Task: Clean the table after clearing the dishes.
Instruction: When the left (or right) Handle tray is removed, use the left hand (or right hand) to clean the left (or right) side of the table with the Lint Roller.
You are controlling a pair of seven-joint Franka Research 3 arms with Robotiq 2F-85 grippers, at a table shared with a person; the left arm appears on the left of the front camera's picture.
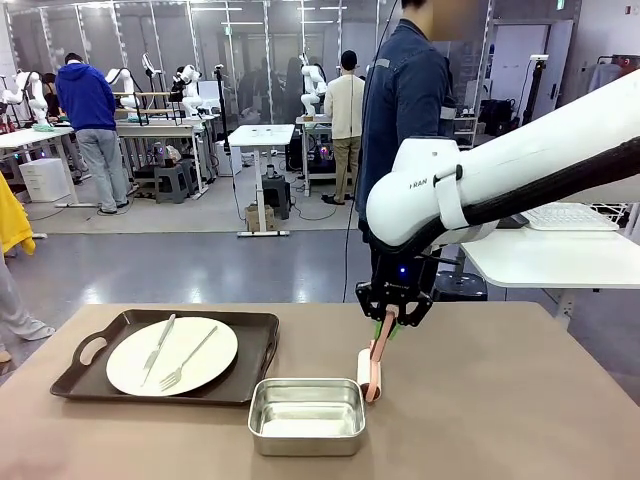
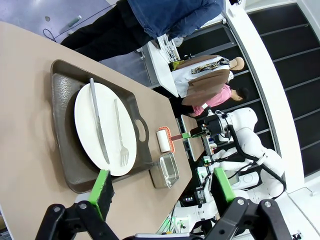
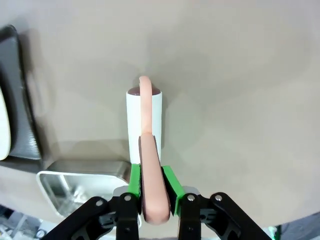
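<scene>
Right wrist view: the right gripper (image 3: pixel 151 179) is pinching the pink handle (image 3: pixel 150 200) of a roller (image 3: pixel 144 117), its pads pressed against the handle from both sides. Just beyond the fingertips, the white roller is lying against the table (image 3: pixel 240 75) and appears to be touching it, so wiping is judged to be under way. A steel pan (image 1: pixel 306 415) is sitting just beside the gripper. Farther out on the same side, a tray (image 1: pixel 90 375) is carrying a plate (image 1: pixel 172 355) with a knife (image 1: pixel 158 348) and a fork (image 1: pixel 188 360). Clearing is therefore judged complete. The right arm is reaching in over the table with the wrist pointing steeply down. The left gripper (image 2: pixel 161 192) is hovering off to the side of the tray, jaws spread and holding nothing. A person (image 1: pixel 405 110) is standing beyond the far edge.
</scene>
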